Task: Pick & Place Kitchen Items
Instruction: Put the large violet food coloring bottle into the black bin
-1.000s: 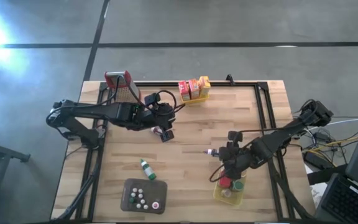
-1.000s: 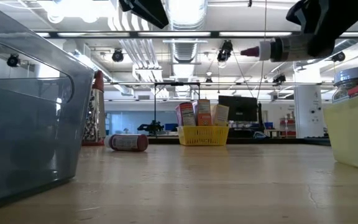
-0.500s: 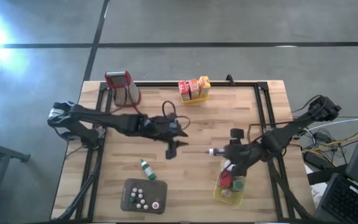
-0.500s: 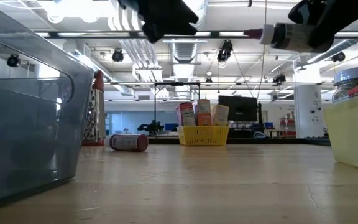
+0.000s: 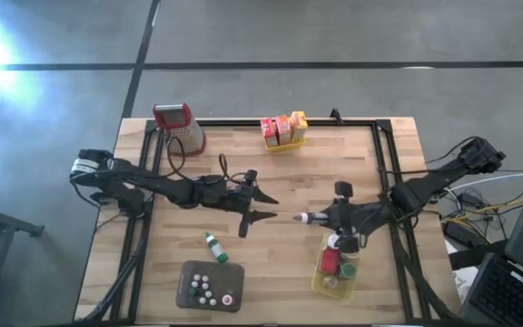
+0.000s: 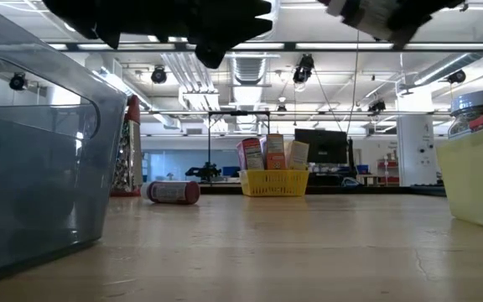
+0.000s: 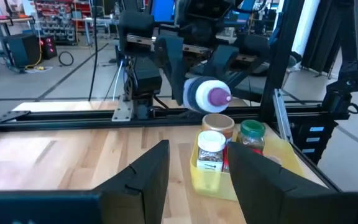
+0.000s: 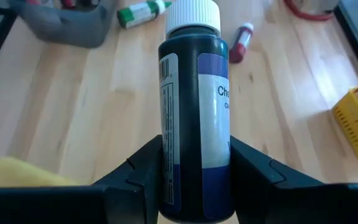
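Nearest: grey tray (image 5: pixel 189 282) with small capped bottles, yellow basket (image 5: pixel 317 283) with jars; above, right gripper (image 5: pixel 332 217) clamping dark bottle (image 5: pixel 313 218), left gripper (image 5: pixel 260 207) parted, empty; farthest, basket (image 5: pixel 284 145) with boxes.

a robotics lab or workshop. exposed ceiling ducts (image 6: pixel 254 63), stocked shelving (image 7: pixel 61 12) and monitors (image 6: pixel 324 147) surround the wooden table (image 5: pixel 280 182).

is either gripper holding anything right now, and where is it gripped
The right gripper clamps a dark bottle with a white cap around its lower body, cap pointing away. The left gripper is open and holds nothing.
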You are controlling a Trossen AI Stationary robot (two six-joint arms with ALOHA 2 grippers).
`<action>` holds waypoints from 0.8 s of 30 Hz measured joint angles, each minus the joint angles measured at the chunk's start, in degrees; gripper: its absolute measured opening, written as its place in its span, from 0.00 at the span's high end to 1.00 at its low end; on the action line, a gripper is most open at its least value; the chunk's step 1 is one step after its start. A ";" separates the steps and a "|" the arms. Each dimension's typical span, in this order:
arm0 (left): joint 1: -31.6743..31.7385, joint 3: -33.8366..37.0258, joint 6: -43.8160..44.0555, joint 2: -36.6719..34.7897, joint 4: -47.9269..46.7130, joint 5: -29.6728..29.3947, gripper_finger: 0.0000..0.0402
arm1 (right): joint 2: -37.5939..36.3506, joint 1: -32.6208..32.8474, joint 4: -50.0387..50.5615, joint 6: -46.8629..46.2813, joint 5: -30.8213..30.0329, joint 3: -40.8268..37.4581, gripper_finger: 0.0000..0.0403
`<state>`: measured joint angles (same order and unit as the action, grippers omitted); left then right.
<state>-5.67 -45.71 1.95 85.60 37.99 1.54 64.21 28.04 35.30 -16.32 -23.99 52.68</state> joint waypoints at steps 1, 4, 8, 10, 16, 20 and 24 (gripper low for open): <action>-0.04 -0.04 -0.17 0.00 0.00 -0.02 0.58 | 0.64 -0.80 -0.22 0.64 0.12 0.63 0.65; -0.17 -0.74 -0.61 0.11 -0.51 0.15 0.58 | 2.99 -3.45 0.05 1.54 1.85 2.35 0.65; -0.20 -1.47 -0.69 0.11 -0.60 0.35 0.58 | 6.15 -6.25 0.18 1.72 3.46 4.90 0.66; -0.20 -1.62 -0.90 0.12 -0.65 0.36 0.58 | 7.54 -7.03 0.25 2.24 3.49 6.24 0.66; -0.20 -1.57 -2.38 0.11 -1.28 0.37 0.58 | 12.19 -8.63 0.43 3.18 3.63 12.00 0.64; -0.20 -1.53 -2.40 0.11 -1.35 0.53 0.58 | 15.69 -9.19 0.95 4.65 3.75 16.12 0.65; -0.26 -1.41 -2.33 0.11 -2.04 0.54 0.58 | 18.79 -10.27 4.12 4.71 4.53 19.72 0.67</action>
<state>-5.93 -47.13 -0.38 85.71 35.95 2.08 83.00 17.77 39.42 -11.62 -19.46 72.40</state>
